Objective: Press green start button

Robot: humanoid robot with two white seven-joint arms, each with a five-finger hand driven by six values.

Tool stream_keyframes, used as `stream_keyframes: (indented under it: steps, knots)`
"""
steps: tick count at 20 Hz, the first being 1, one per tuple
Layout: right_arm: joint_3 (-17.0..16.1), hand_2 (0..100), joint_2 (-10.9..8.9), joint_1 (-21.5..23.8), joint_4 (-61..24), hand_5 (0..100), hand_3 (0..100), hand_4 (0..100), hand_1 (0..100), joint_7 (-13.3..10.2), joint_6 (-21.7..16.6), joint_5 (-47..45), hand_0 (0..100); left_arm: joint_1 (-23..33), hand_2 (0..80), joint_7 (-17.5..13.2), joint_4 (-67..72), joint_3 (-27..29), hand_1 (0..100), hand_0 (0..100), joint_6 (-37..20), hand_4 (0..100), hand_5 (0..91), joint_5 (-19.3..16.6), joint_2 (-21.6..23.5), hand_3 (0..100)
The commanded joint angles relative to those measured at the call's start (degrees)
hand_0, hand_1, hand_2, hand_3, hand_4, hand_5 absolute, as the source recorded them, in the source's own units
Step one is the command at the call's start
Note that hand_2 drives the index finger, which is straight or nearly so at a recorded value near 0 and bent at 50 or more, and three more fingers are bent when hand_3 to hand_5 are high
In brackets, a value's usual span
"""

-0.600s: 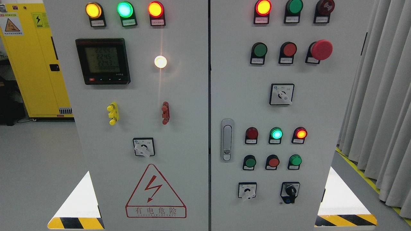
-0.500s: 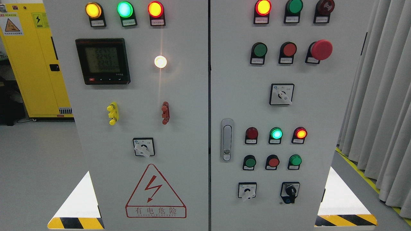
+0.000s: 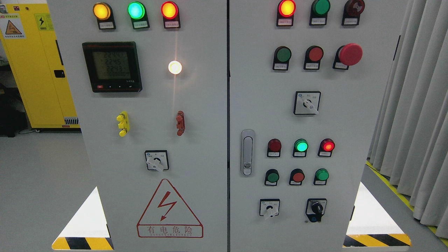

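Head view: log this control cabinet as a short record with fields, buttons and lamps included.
scene: grey two-door control cabinet
left door: three lit lamps on top, digital meter, electric hazard sign
right door, upper row: green button, red button, red mushroom button
right door, lower row: green button, red button, green button
lit green lamp
robot hand: none in view

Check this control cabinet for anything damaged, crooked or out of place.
Nothing stands out. The two cabinet doors sit closed and flush, the indicator lamps, push buttons and red emergency stop are intact, and the warning sticker lies straight. No robot hand is in view.
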Motion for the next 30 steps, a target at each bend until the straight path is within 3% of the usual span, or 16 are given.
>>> stream_keyframes:
  steps: [1,8,10,13,15,17,19,25,30]
  knots:
    - [0.47,0,-0.1,-0.26,-4.38,0,0,0,28,0.1,0.93,0.52,22,0.35,0.0,0.04,-1.41,0.0,56,12,-0.02,0,0.0,0.0,0.22,0]
    - [1.18,0,1.57,-2.64,-18.61,0,0,0,29,0.53,5.85,7.28,21,0.35,0.0,-0.04,-1.41,0.0,56,12,-0.02,0,0.0,0.0,0.14,0]
    - [1.18,0,3.15,-3.95,-20.65,0,0,0,30,0.89,6.03,8.87,21,0.35,0.0,0.04,-1.41,0.0,56,12,-0.02,0,0.0,0.0,0.14,0]
    - [1.26,0,3.95,-6.67,-21.79,0,0,0,32,2.29,5.42,11.15,20,0.35,0.0,0.04,-1.41,0.0,56,12,-0.02,0,0.0,0.0,-0.04,0]
    - [1.35,0,7.36,-6.68,-26.08,0,0,0,33,3.08,4.63,11.33,20,0.35,0.0,0.04,-1.41,0.0,56,12,-0.02,0,0.0,0.0,-0.13,0]
    - [3.88,0,8.43,-6.68,-30.04,0,0,0,35,3.87,3.23,11.34,20,0.35,0.0,0.04,-1.41,0.0,56,12,-0.02,0,0.0,0.0,-0.21,0]
    - [8.36,0,8.43,-6.77,-33.47,0,0,0,36,3.96,2.96,11.42,20,0.35,0.0,-0.04,-1.41,0.0,56,12,-0.02,0,0.0,0.0,-0.22,0]
    - [16.19,0,8.08,-6.68,-45.95,0,0,0,38,4.93,2.96,13.26,21,0.35,0.0,-0.04,-1.49,0.0,56,12,-0.02,0,0.0,0.0,-0.57,0]
    - [17.17,0,8.08,-5.46,-55.88,0,0,0,40,5.11,2.87,15.89,21,0.35,0.0,0.04,-1.49,0.09,56,12,-0.02,0,0.0,0.0,-0.66,0]
